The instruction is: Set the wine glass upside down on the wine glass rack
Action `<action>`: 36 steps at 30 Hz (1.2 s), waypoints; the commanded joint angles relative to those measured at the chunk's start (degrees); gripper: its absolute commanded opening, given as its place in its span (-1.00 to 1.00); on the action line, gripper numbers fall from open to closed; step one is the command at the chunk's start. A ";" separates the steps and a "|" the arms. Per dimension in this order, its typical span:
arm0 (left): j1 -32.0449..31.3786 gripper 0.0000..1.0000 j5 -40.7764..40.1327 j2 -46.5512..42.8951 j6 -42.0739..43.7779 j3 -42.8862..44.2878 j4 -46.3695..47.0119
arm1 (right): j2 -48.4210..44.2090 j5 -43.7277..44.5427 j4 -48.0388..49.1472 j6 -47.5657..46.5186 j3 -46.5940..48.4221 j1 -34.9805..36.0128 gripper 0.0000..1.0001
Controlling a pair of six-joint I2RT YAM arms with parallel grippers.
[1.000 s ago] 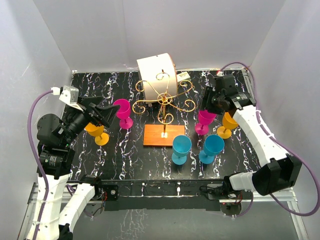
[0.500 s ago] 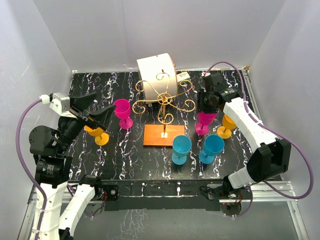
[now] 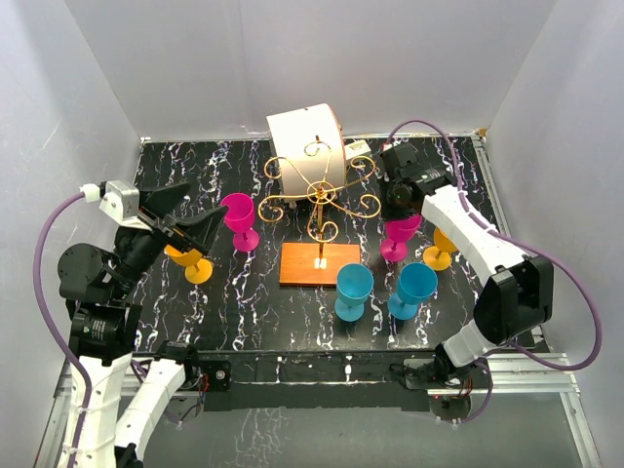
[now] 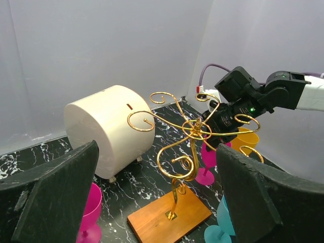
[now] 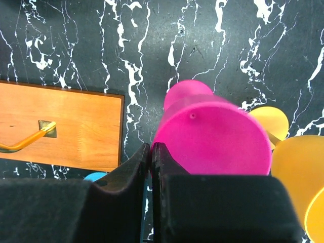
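Table: black marble, everything stands on it.
Wine glass rack: upright mid-table, just before the white cylinder box.
Left gripper: my fingers spread wide, holding nothing, raised and facing the rack.
Right gripper: my fingers closed on the magenta wine glass, at its rim.
Magenta wine glass: upright on the table, right of the rack's base.

The right gripper fills the bottom of the view, its two black fingers closed with the wall of a glass between them. Held at their tips, the pink wine glass stands upright on the black marbled table, open bowl facing the camera. To the left lies the orange-brown wooden base of the rack, with a gold wire fixed into it. A yellow glass sits at the right edge, close beside the pink one. A sliver of blue shows by the fingers.
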 commanded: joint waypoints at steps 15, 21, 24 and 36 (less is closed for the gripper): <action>-0.18 0.97 6.27 1.87 -2.95 0.50 5.31 | -19.41 12.97 15.70 3.87 -1.56 3.13 -1.00; -0.17 0.97 6.15 3.46 -9.47 1.05 10.11 | -28.16 14.06 23.51 3.16 -2.79 3.10 -1.00; -0.18 0.97 6.58 5.43 -18.94 0.67 17.08 | -32.88 14.09 28.52 4.48 -4.86 3.18 -1.00; -0.19 0.97 7.50 17.32 -48.99 -1.42 45.52 | -45.63 5.90 47.65 10.91 -11.58 3.12 -1.00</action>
